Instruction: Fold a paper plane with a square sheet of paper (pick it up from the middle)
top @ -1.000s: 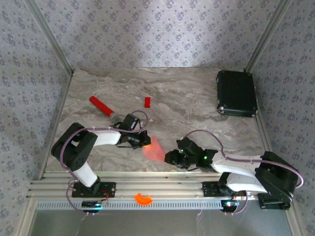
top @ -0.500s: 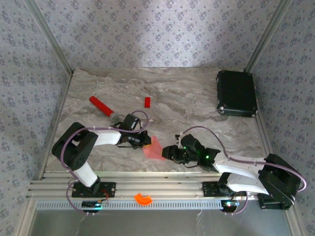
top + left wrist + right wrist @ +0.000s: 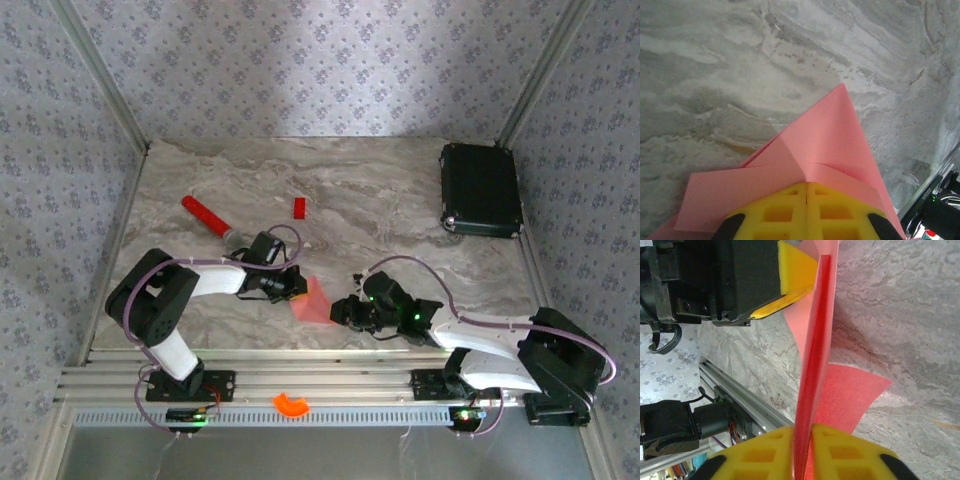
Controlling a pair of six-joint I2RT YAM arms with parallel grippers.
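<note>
Nearer the arms than the small red block (image 3: 298, 207), the creased square sheet of paper (image 3: 312, 302) is pinched by the left gripper (image 3: 806, 192), closed tight on an edge, with the right gripper still closing around the fold; sharpening the crease likely needs even, gentle tension, never a tearing pull.

Left arm (image 3: 165, 300), right arm (image 3: 490, 362): black joints, white link shells, lilac cables looped alongside; bases bolted at either end of aluminium rail (image 3: 330, 380). Green LEDs on right arm. Left gripper (image 3: 806, 192), right gripper (image 3: 802, 437): yellow grid-moulded pads, black housings.
</note>
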